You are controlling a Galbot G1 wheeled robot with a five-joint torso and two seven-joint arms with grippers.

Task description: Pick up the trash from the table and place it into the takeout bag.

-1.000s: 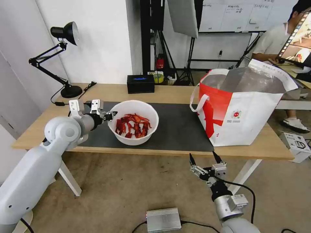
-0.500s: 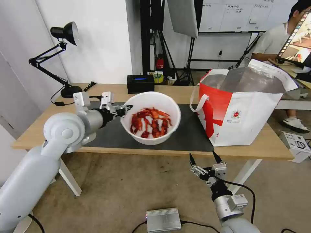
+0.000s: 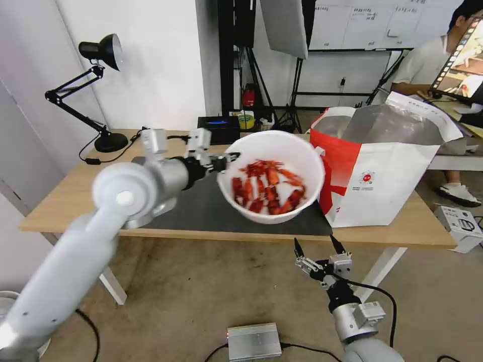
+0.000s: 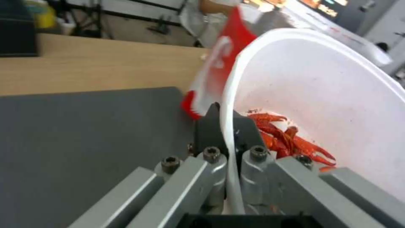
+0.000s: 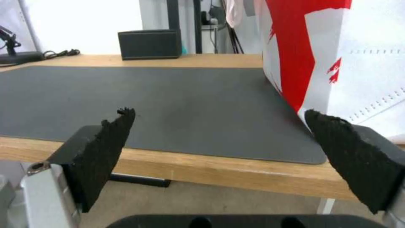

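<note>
The left gripper (image 3: 227, 162) lifted the white bowl (image 3: 271, 176) off the mat (image 3: 201, 201) and carried it toward the takeout bag (image 3: 382, 166).

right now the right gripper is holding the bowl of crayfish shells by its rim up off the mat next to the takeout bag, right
Not quite: the left gripper holds it, not the right. The head view shows it pinching the rim of the bowl of crayfish shells, lifted off the mat beside the takeout bag. The right gripper hangs open in front of the table edge.

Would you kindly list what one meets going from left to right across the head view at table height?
Black desk lamp → left claw pinching the rim → white round bowl of red crayfish shells → boxy red-and-white takeout bag.
</note>
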